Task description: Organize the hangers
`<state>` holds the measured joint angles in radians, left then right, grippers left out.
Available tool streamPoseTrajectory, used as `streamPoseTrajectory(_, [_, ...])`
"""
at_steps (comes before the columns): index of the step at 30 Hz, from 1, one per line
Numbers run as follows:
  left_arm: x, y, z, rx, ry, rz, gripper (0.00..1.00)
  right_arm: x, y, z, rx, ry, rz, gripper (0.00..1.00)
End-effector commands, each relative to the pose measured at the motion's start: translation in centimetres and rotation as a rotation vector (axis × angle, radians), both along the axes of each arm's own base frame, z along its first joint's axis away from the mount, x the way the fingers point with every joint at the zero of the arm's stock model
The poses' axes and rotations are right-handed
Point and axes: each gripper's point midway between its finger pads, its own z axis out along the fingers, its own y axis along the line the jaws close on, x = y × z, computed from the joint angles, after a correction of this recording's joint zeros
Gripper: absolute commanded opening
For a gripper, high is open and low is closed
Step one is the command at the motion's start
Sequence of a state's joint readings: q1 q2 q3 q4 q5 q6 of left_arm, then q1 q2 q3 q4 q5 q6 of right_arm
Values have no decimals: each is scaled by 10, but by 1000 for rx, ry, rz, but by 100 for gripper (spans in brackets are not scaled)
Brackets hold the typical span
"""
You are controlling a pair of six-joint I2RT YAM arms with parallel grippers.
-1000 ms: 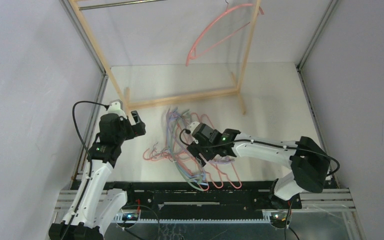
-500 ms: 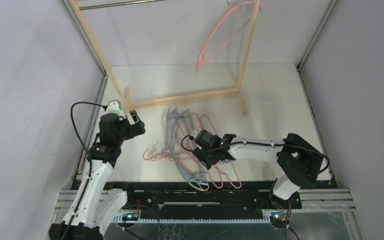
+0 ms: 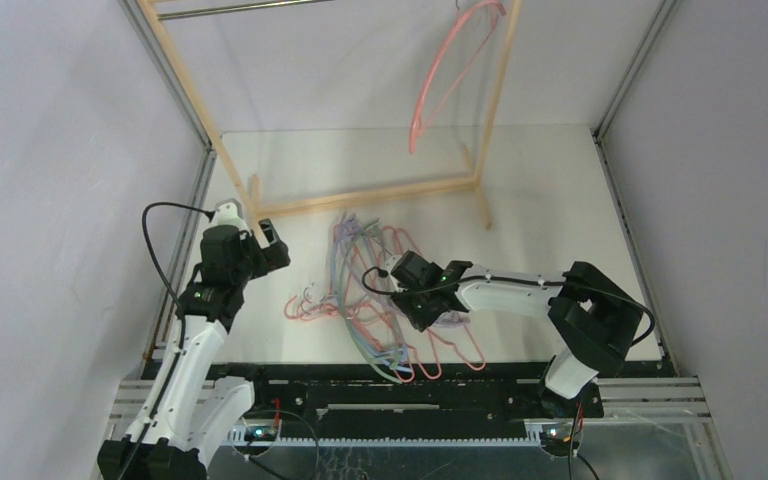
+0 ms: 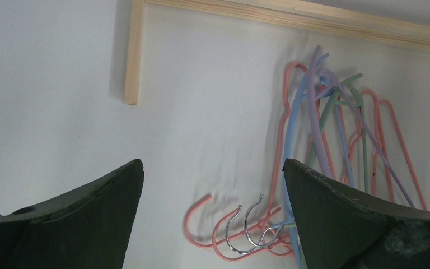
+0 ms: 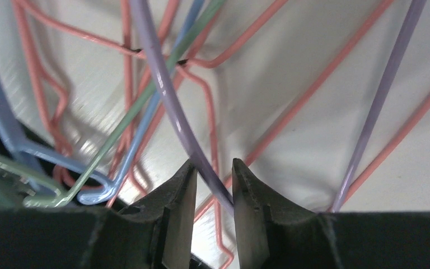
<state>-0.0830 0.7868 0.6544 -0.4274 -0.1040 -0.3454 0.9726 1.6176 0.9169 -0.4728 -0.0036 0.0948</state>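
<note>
A tangled pile of hangers (image 3: 365,285), salmon-pink, blue, green and lavender, lies flat on the white table between my arms. One pink hanger (image 3: 438,80) hangs from the rack's rail at the back right. My right gripper (image 3: 422,308) is down in the pile, its jaws closed to a narrow gap around the wire of a lavender hanger (image 5: 162,84); the gripper (image 5: 213,171) is still closing on it low over the table. My left gripper (image 3: 272,242) is open and empty, held left of the pile; its wrist view shows the gripper (image 4: 213,163) above several hooks (image 4: 246,230).
The wooden-framed rack (image 3: 360,197) stands across the back, its base bar just beyond the pile and its metal rail (image 3: 250,8) at the top. A rack foot (image 4: 132,53) lies ahead of the left gripper. Grey walls close both sides.
My right gripper has moved down and toward the near edge into the pile and is closing around the lavender wire. The hung pink hanger has swung right. My left arm has barely moved.
</note>
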Motion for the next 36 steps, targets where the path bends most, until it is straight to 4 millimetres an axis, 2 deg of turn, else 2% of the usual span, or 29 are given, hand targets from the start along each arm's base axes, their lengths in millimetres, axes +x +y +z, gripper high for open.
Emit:
streamPoseTrajectory(1, [15,0,28,-25,-91,29,100,-3,32,55,150,3,87,36])
streamPoseTrajectory(4, [17,0,29,-33,-96,34,100,-11,42,80,198,29,148,33])
streamPoseTrajectory(5, [17,0,30,-36,-98,36,99,-14,44,87,213,47,171,28])
streamPoseTrajectory(7, [17,-1,30,-40,-102,37,100,-20,47,97,232,92,195,19])
streamPoseTrajectory(9, [18,0,30,-42,-102,40,100,-23,48,102,240,118,199,16])
streamPoseTrajectory(10, [17,-1,30,-44,-102,38,100,-20,46,101,227,108,183,16])
streamPoseTrajectory(12, [16,-1,31,-48,-107,39,99,-18,43,95,204,102,172,26])
streamPoseTrajectory(14, [15,-1,31,-52,-111,44,100,-15,40,87,170,86,167,31])
streamPoseTrajectory(19, [12,1,34,-53,-127,54,99,-7,30,63,135,64,126,33])
streamPoseTrajectory(25, [11,2,37,-50,-134,54,100,6,30,40,95,48,90,37])
streamPoseTrajectory(26, [11,2,37,-48,-132,53,100,9,31,37,90,42,83,40])
streamPoseTrajectory(27, [11,2,38,-44,-133,52,99,11,30,34,80,36,75,57])
streamPoseTrajectory(28, [11,3,38,-40,-130,53,100,13,31,32,75,31,68,65])
streamPoseTrajectory(29, [11,3,38,-36,-131,54,100,15,31,29,70,28,64,67])
streamPoseTrajectory(33, [11,4,38,-32,-128,54,100,22,27,19,42,23,30,68])
streamPoseTrajectory(36, [11,4,37,-33,-126,57,100,20,28,13,47,47,31,63])
